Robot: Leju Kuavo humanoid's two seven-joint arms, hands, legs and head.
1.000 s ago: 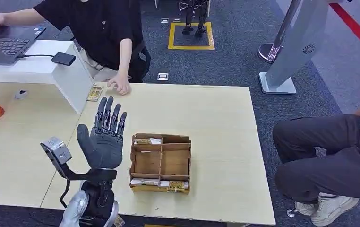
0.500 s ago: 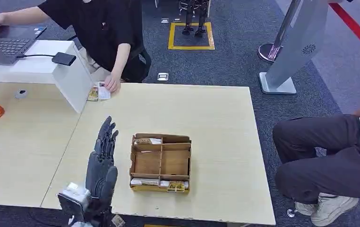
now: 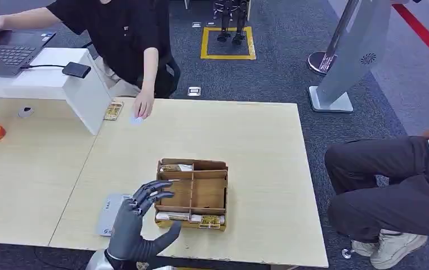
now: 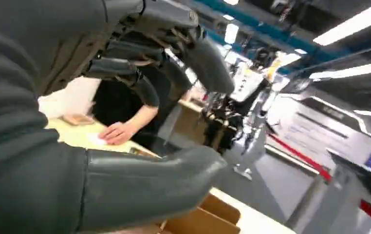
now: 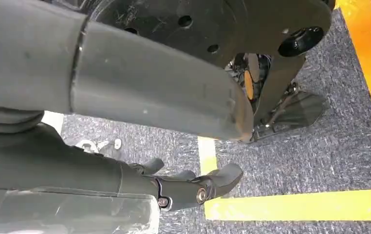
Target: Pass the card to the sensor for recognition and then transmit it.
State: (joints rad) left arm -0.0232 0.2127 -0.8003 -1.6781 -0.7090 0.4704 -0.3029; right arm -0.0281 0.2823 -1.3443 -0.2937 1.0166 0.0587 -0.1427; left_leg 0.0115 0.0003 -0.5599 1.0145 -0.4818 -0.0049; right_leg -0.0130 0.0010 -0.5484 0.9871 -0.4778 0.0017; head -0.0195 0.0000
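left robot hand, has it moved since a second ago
Yes. The left robot hand has dropped from up near the white stand to the table's near edge, fingers now turned toward the cardboard box.

Pale wood counter (image 3: pixel 246 140) in the foreground, butted against a second one (image 3: pixel 21 169) at the left. White raised block (image 3: pixel 83 90) at their joint, carrying an open laptop (image 3: pixel 4 50). Dark grey carpet floor (image 3: pixel 274 73) beyond, marked with a yellow square outline (image 3: pixel 227 42), and a red barrier belt strung above it at far right. Grey slanted kiosk stand (image 3: pixel 353 50) on a flat base. Bright ceiling strip lights (image 4: pixel 349 29) overhead.
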